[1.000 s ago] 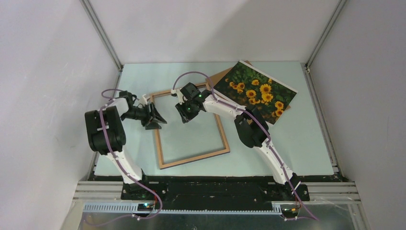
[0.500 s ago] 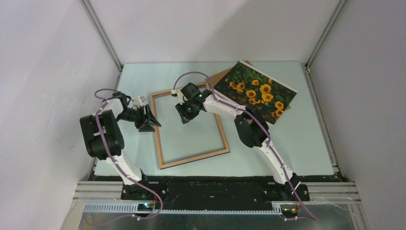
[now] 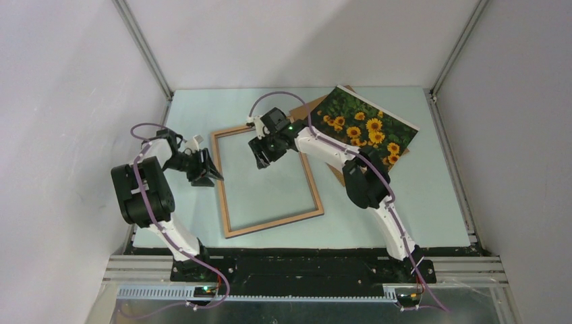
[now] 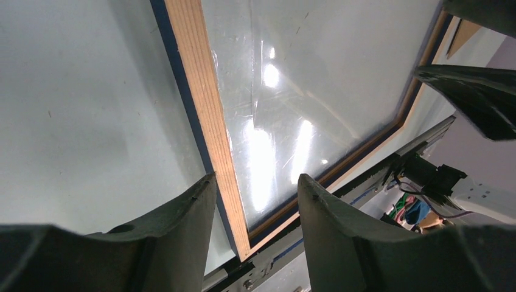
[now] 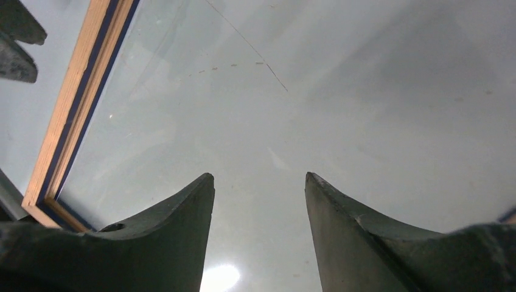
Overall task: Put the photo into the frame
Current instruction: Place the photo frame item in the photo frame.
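Note:
The frame (image 3: 273,223) lies flat mid-table, its light wood face up, and the table shows through its clear pane (image 5: 255,91). The sunflower photo (image 3: 361,125) lies picture side up at the back right, on a brown backing board (image 3: 305,109). My left gripper (image 3: 210,170) is open at the frame's left rail. In the left wrist view that rail (image 4: 210,121) runs between its spread fingers, and the left gripper (image 4: 257,179) holds nothing. My right gripper (image 3: 262,156) hovers over the upper part of the pane. In its own view the right gripper (image 5: 260,176) is open and empty.
Grey walls with metal corner posts (image 3: 145,50) close in the pale table on three sides. The metal base rail (image 3: 303,270) runs along the near edge. The backing board overlaps the frame's back right corner.
My left gripper has moved slightly to the left, still at the frame's left rail. My right gripper has risen slightly, and its jaws have opened wider.

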Robot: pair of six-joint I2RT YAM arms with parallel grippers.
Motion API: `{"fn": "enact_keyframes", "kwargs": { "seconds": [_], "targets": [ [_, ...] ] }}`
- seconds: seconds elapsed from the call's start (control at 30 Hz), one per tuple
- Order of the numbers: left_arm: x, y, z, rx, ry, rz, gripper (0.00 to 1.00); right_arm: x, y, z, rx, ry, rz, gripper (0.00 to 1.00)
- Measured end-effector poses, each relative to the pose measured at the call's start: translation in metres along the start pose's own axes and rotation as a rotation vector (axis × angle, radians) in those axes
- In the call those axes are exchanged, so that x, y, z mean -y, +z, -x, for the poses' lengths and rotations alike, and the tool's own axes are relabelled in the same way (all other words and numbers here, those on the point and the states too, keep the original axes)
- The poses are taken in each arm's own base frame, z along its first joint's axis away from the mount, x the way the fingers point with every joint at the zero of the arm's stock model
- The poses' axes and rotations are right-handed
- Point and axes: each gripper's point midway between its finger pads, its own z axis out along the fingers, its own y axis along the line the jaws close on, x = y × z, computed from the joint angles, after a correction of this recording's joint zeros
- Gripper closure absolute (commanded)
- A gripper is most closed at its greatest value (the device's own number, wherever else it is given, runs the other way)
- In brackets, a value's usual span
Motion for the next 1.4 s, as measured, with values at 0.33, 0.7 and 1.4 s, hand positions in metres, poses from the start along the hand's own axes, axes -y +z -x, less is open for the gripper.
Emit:
{"fn": "enact_keyframes", "kwargs": {
  "seconds": [0.33,0.7,1.4],
  "targets": [
    [-0.002,0.001,0.010,0.004,0.002,0.005,0.44,0.036,-0.059,-0.019,0.013,0.055,-0.093,0.33],
    [0.000,0.001,0.013,0.004,0.000,-0.014,0.43,0.113,-0.075,-0.085,-0.092,0.187,-0.217,0.31],
    [-0.015,-0.007,0.023,0.048,0.049,0.119,0.44,0.121,-0.080,-0.086,-0.055,0.264,-0.097,0.49]
  ]
}}
